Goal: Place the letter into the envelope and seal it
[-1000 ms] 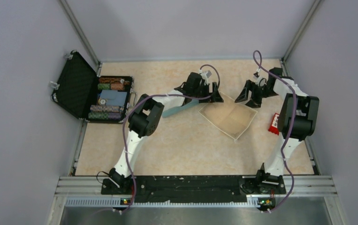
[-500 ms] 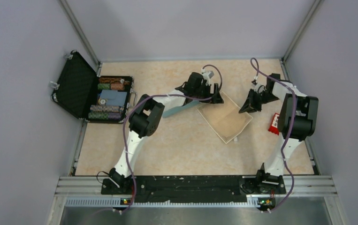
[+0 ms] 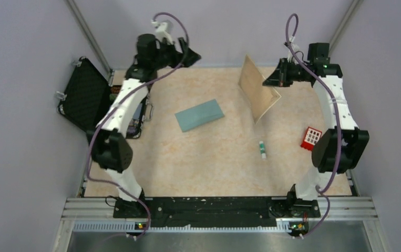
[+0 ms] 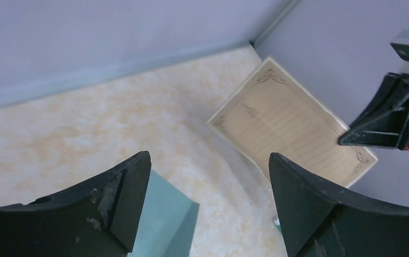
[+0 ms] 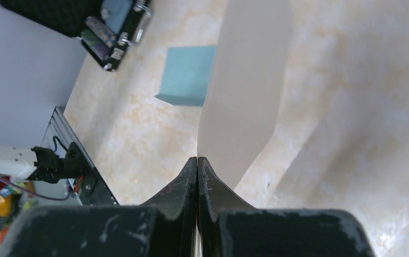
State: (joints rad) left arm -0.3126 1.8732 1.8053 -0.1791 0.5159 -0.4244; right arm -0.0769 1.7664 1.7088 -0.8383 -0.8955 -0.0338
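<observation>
Envelope (image 3: 199,115): lies flat on worktop (image 3: 203,168), left of centre, fully in view
Long axis: runs near-left to far-right, slightly skewed to the worktop edges
Letter (image 3: 257,89): held off the worktop, on edge and tilted, to the right of the envelope and apart from it
Right tool (image 3: 271,80): clamped on the letter's edge
Left tool (image 3: 190,55): high at far left, jaws wide apart
Around: open black case (image 3: 90,97) at left edge; small white-green stick (image 3: 262,149), maybe glue, near-right of envelope; red block (image 3: 311,138) at right
</observation>
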